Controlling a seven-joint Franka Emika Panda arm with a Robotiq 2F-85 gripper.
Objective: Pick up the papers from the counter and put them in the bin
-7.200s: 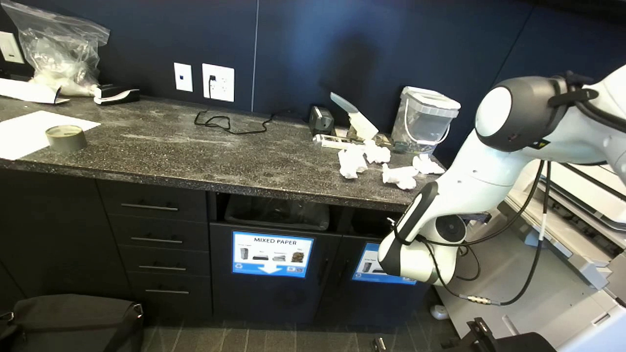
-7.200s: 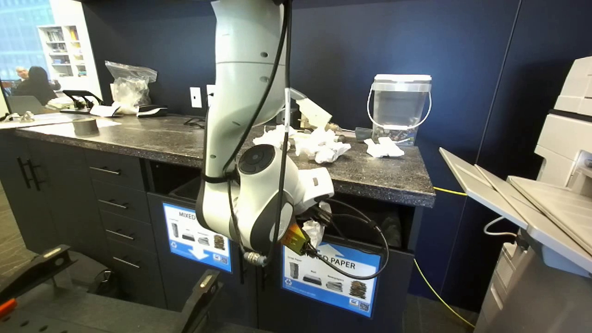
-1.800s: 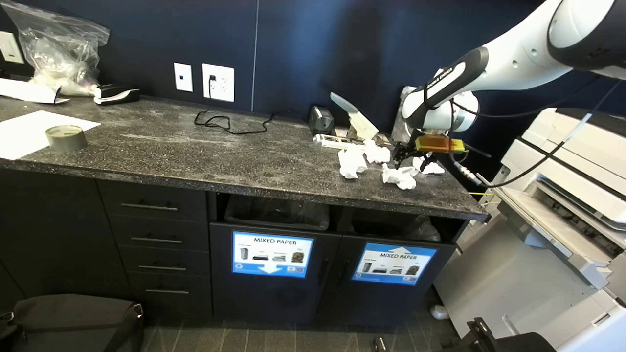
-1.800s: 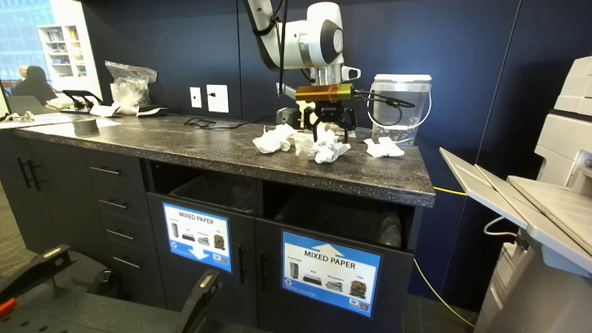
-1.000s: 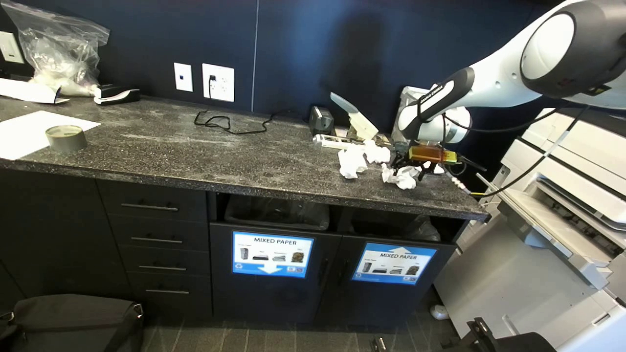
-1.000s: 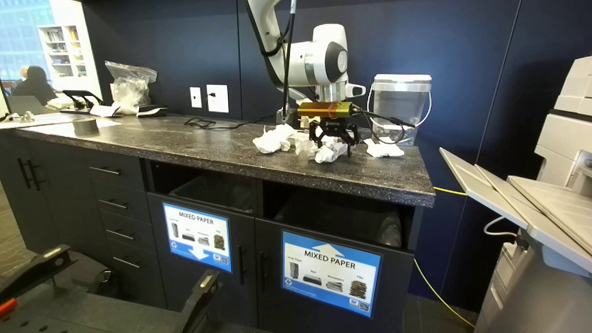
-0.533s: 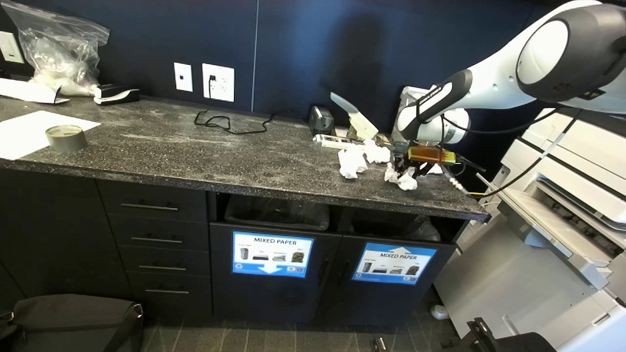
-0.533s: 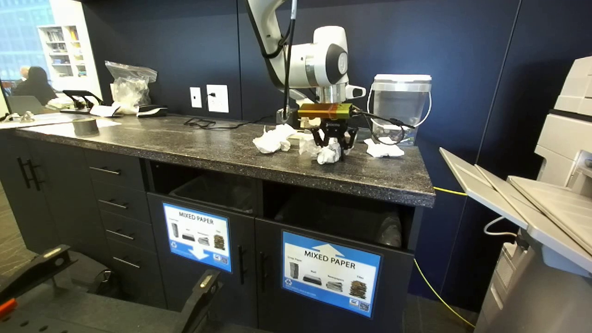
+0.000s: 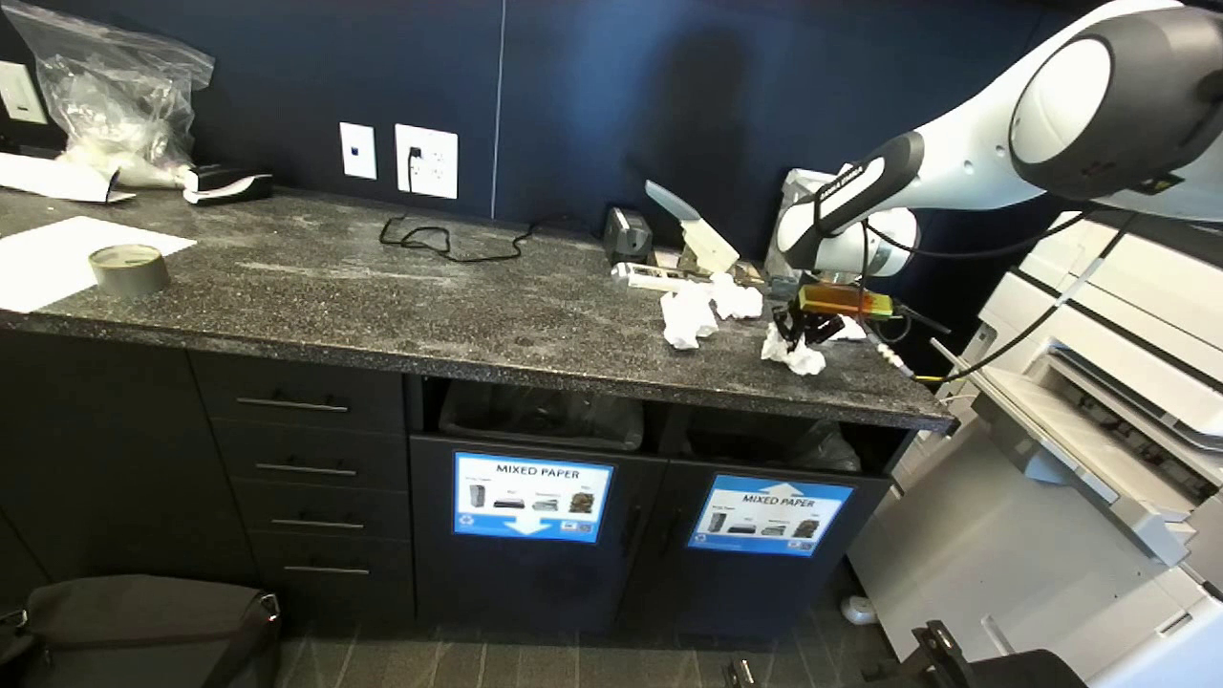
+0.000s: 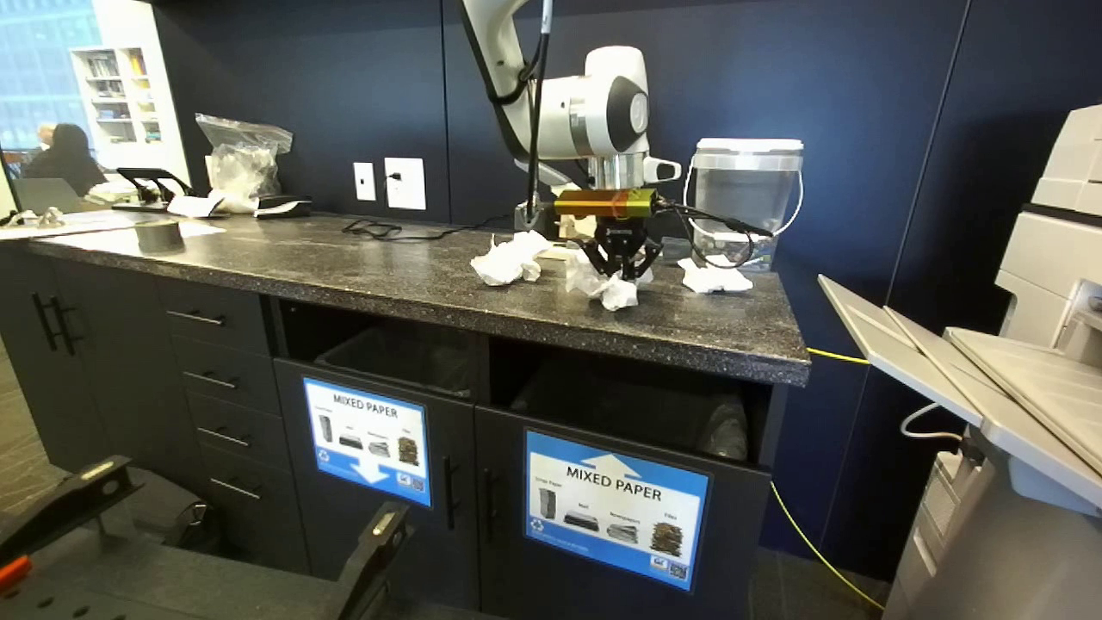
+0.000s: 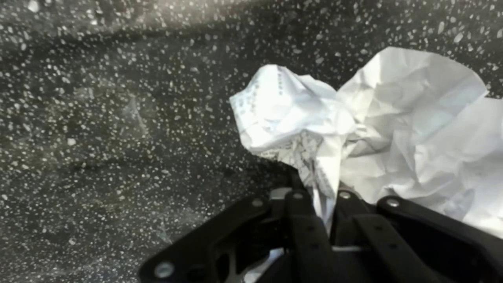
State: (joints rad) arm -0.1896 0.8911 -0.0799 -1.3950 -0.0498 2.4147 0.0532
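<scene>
Clear bucket, lidded. Tape roll at edge of white sheet. Plastic bag upright. Black cord slack. Outlet with plug in. Printer off to side.

Crumpled white paper scraps on speckled dark-grey stone counter, translucent plastic bucket behind; dark rectangular-slotted cabinet bin below.

Crumpled white papers, one pinched, lie on the speckled counter.

Both my exterior views shared the long dark-grey speckled stone countertop, looking down from its front; my wrist view faced down, close over crumpled white paper.
</scene>
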